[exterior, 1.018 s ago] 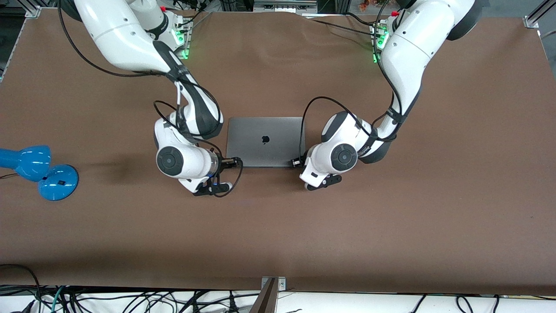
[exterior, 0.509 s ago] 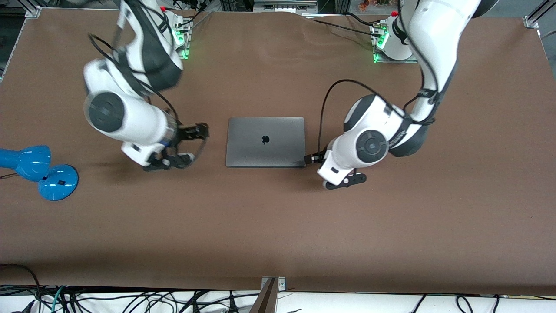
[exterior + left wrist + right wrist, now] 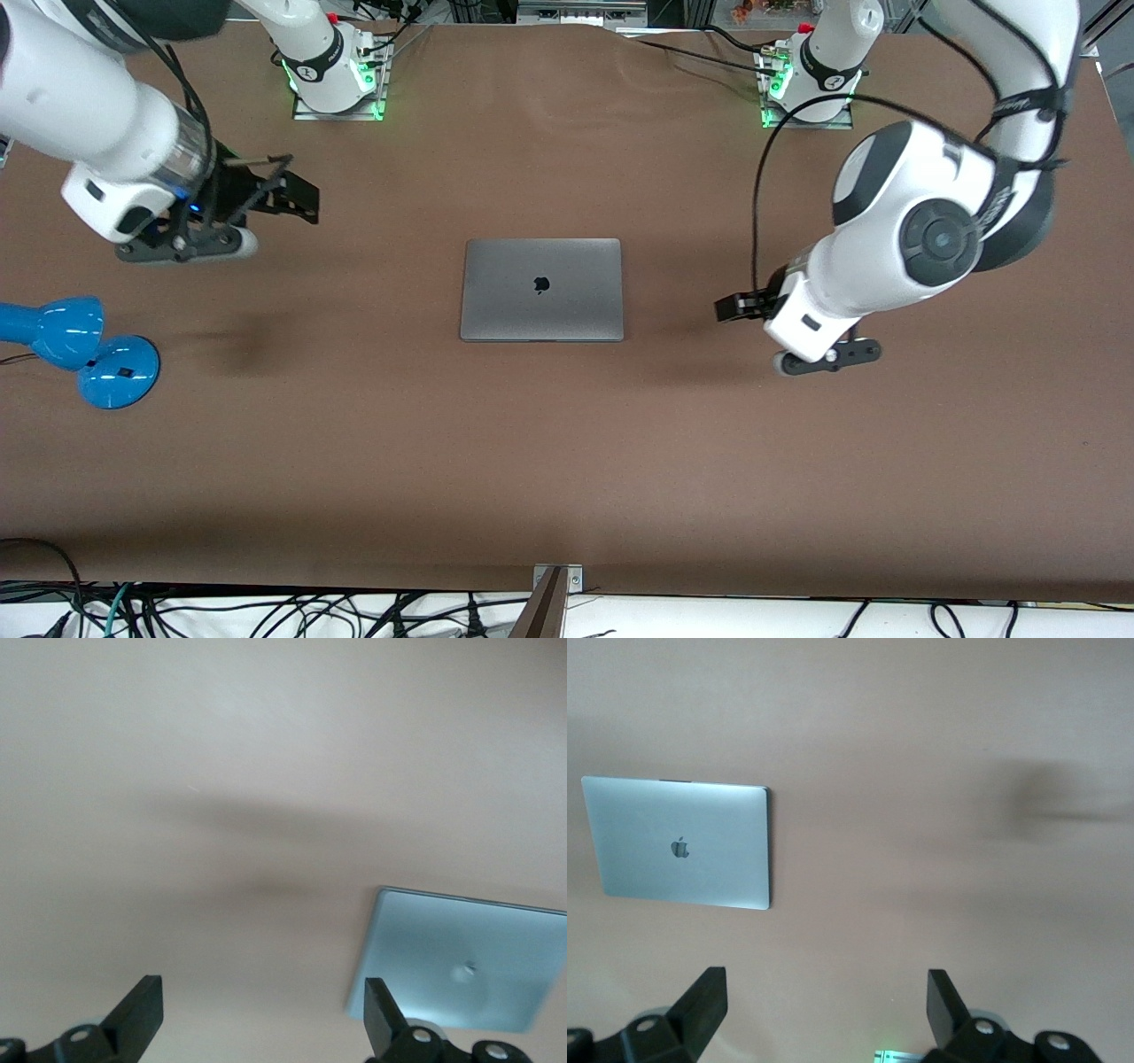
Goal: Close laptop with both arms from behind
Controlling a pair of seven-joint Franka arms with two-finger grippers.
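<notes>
The laptop (image 3: 541,289) lay shut and flat on the brown table (image 3: 567,461), its lid logo facing up, between the two arms and touched by neither. The left gripper (image 3: 733,307) hung over bare table toward the left arm's end, well apart from the laptop, its fingers (image 3: 383,1020) spread wide and holding nothing. The right gripper (image 3: 282,190) hung over the table toward the right arm's end, also well clear of the laptop, its fingers (image 3: 702,999) parted and empty. A blue lamp (image 3: 75,347) sat at the table's edge, nearer the front camera than the right gripper.
</notes>
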